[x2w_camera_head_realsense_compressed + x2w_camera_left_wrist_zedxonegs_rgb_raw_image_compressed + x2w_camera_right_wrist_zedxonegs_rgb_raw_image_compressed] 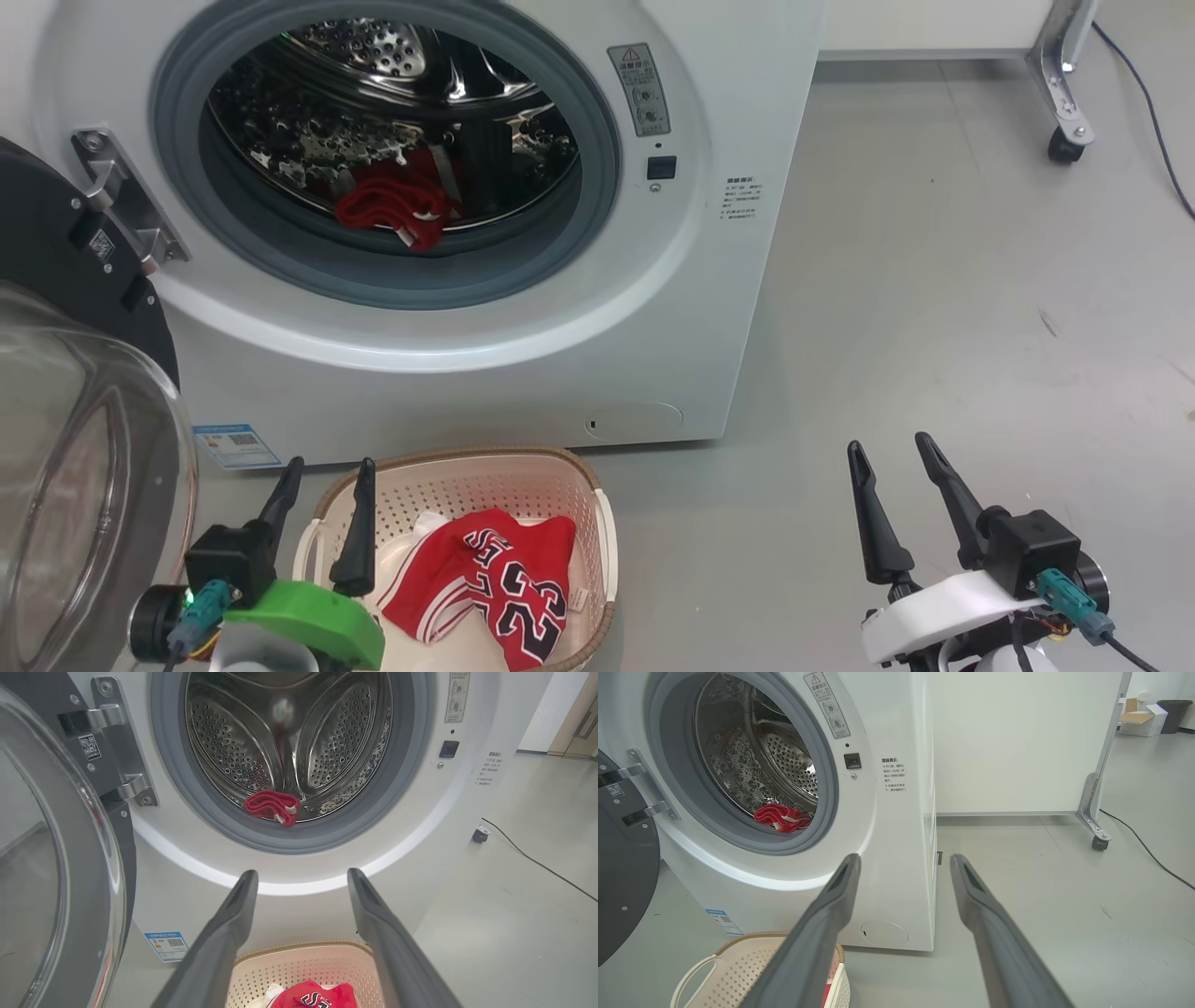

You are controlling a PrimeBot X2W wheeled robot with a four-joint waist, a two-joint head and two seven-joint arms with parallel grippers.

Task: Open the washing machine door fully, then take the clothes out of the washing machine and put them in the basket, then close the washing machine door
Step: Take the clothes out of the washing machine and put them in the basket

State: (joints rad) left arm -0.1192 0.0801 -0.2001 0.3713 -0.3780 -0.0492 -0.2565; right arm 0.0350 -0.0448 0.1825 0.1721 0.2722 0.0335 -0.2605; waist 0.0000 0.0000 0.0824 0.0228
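Head view: washing machine door [84, 448] stands swung open at the left. A red garment [392, 201] lies at the front inside the washing machine [467, 308]. A red number 23 jersey [504, 579] sits in the basket [560, 462] just before it.

Left wrist view: my left end effector [301, 872], fingers apart and empty, hovers above the basket.

Right wrist view: my right end effector [903, 856], fingers apart, holds nothing over the floor [1064, 882].

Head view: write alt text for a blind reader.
A white washing machine stands with its door swung open, one red garment lying in the drum. Before it, a cream basket holds a red 23 jersey, with the open left end effector near its left rim and the open right end effector over the floor.
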